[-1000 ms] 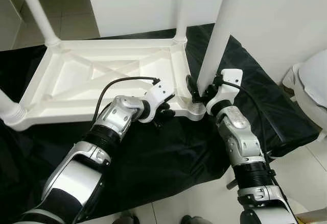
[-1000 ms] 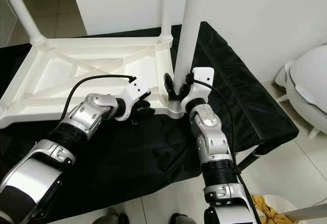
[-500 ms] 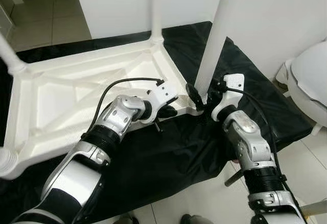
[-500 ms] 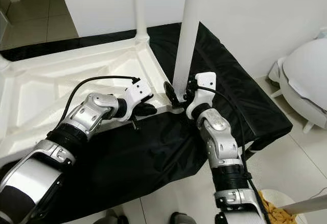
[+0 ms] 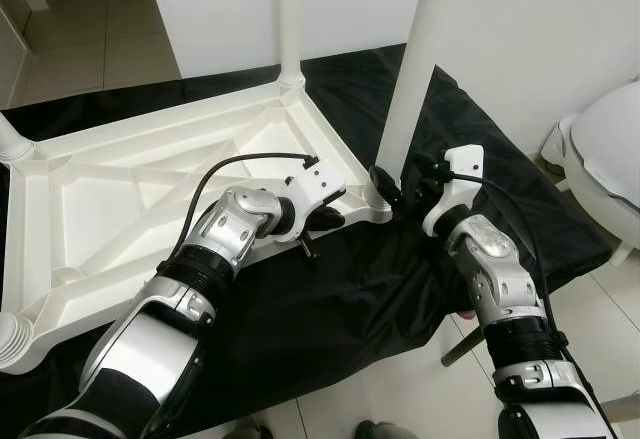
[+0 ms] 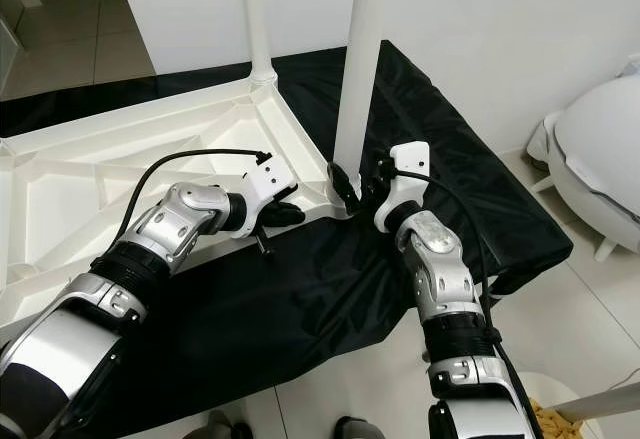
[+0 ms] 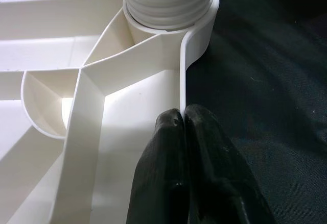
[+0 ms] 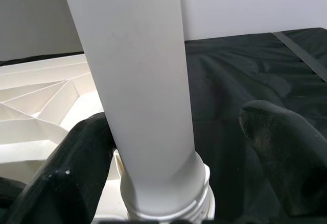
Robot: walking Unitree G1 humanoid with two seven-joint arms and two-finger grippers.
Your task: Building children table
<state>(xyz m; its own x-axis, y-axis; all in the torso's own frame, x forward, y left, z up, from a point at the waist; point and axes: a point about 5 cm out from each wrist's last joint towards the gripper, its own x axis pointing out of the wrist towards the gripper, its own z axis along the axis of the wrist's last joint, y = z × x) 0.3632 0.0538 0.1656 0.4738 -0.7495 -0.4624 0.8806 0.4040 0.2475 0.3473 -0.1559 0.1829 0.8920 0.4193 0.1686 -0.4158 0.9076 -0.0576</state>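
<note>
The white plastic tabletop (image 5: 150,189) lies upside down on a black cloth (image 5: 330,309), ribbed underside up, so the legs can go into its corner sockets. The near leg (image 5: 415,69), a smooth round tube, stands upright in the socket at the corner nearest the robot's right arm.

The left tool (image 7: 183,127) has its fingers together, pinching the tabletop's thin rim just beside that corner, probably to steady it. The threaded collar at the leg's foot sits in the socket beyond the fingers.

The right tool (image 8: 179,147) has its fingers apart, one on each side of the leg just above the collar, not clamping it; likely readying to grip or turn it.
</note>
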